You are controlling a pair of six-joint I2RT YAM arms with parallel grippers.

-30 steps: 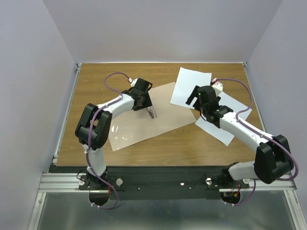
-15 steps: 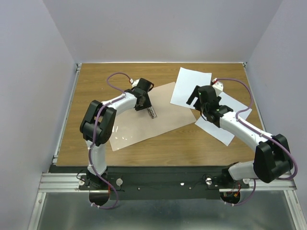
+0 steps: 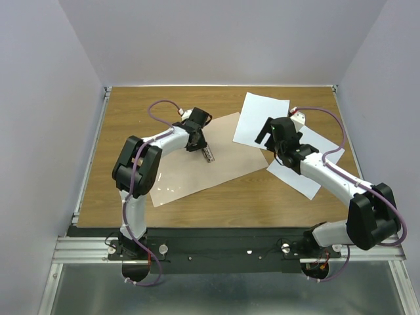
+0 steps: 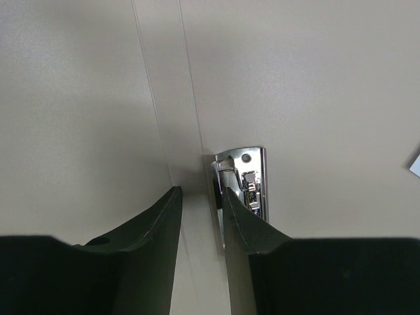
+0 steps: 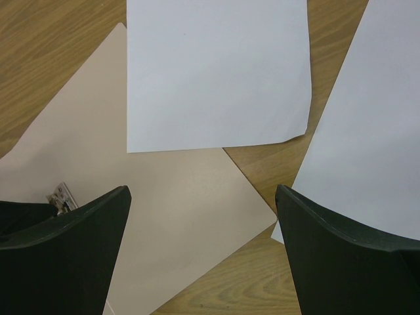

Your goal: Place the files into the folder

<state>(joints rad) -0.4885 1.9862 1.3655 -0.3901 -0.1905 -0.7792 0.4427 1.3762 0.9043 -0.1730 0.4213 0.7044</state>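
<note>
The pinkish-tan folder (image 3: 197, 169) lies open and flat mid-table, with a metal clip (image 3: 209, 156) on it. My left gripper (image 3: 204, 149) points down at the folder beside that clip (image 4: 248, 184). Its jaws stand a narrow gap apart (image 4: 200, 191) with folder surface (image 4: 295, 85) and the clip's edge between them. One white sheet (image 3: 262, 117) lies at the back, overlapping the folder's right corner. The second sheet (image 3: 307, 180) lies to the right, partly under my right arm. My right gripper (image 3: 268, 138) is wide open (image 5: 202, 190) and empty above the folder's corner (image 5: 164, 216), between the two sheets (image 5: 216, 72) (image 5: 367, 144).
The wooden table (image 3: 131, 111) has a metal rail (image 3: 88, 164) along its left edge and grey walls around it. A small white block (image 3: 298, 117) sits on the right arm by the back sheet.
The left arm's elbow has swung a little to the right while its gripper stayed at the clip. The right arm, folder and sheets have not moved.
</note>
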